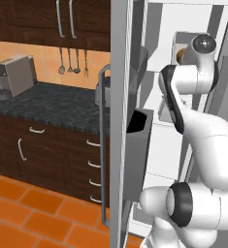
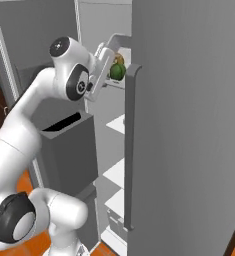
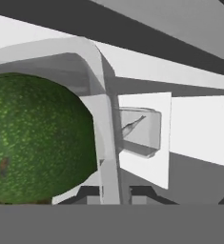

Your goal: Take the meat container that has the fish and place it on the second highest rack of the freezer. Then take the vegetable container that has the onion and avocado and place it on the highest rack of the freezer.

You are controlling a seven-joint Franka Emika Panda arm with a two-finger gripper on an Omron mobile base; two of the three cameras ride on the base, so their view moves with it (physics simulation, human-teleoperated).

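Dark green, pebble-skinned avocado (image 3: 35, 138) lying in a pale grey, thin-walled vegetable container (image 3: 100, 124), with the round tan-brown onion (image 2: 119, 58) just behind it. The container sits high inside the white interior of the tall grey freezer (image 2: 189, 125), at or near the highest rack; whether it already rests on the shelf cannot be told. Further in and lower, a 2nd pale tray (image 3: 141, 131) holds a thin silvery-grey fish (image 3: 132, 126) on a flat white shelf (image 3: 197, 126), so step 1 appears done and step 2 appears close to its end, with only setting down and release left.

The two-finger gripper (image 2: 108, 57) meets the near rim of the vegetable container. Its jaws stand narrow, pinched on that rim, judging from the wall that runs down between the fingertips in the hand view. The white arm (image 1: 203, 131) rises from the base, bends at the elbow and reaches up and forward between the open grey door with dark bins (image 1: 137, 145) and the other door.
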